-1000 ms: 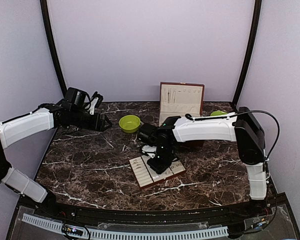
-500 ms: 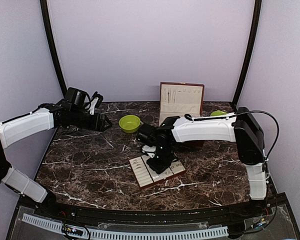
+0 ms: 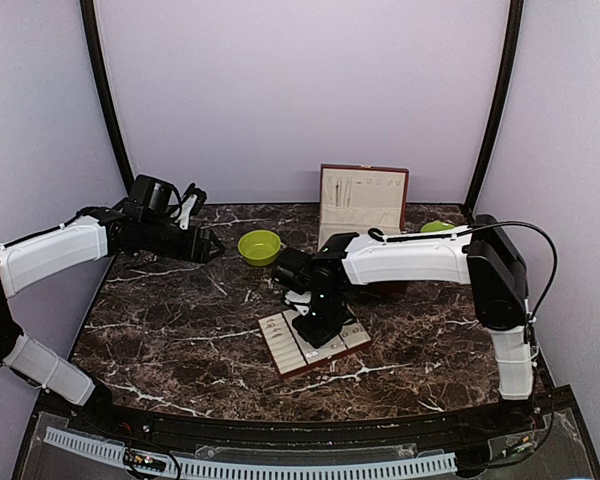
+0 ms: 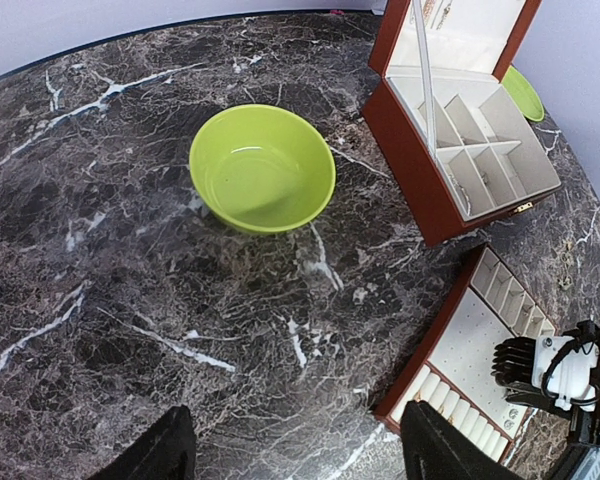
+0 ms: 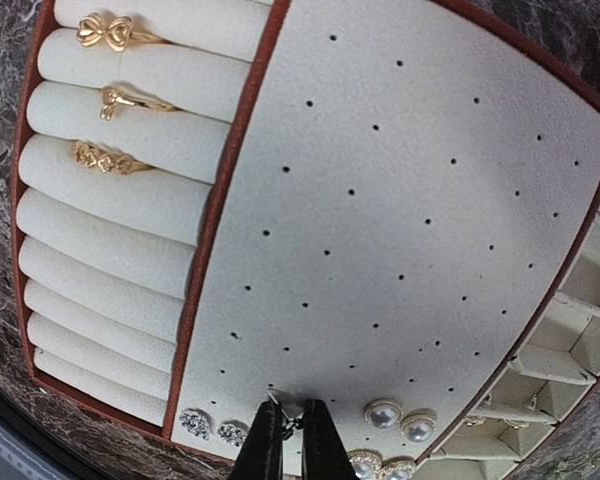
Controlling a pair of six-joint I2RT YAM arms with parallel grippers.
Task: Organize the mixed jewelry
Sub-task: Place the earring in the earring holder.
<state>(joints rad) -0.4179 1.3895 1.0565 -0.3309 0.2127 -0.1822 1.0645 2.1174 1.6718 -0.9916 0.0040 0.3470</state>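
On the dark marble bench (image 4: pixel 100 300), a tiny silvery stud (image 5: pixel 278 402) is sitting pinched in the closed right tool (image 5: pixel 285 412) at the edge of the tray (image 5: pixel 380 200), on its holed cream pad, between sparkly studs (image 5: pixel 195 422) and pearl studs (image 5: pixel 383 413). The left tool (image 4: pixel 295 455) is hovering open near the green bowl (image 4: pixel 262 168).

Even bright light, soft shadows, sharp focus

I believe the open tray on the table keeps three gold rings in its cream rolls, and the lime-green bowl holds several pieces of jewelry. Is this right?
Not quite. The lime-green bowl holds nothing; the left wrist view looks straight into it and shows it empty. The rest stands: the right wrist view shows the three gold rings in the cream rolls of the tray.
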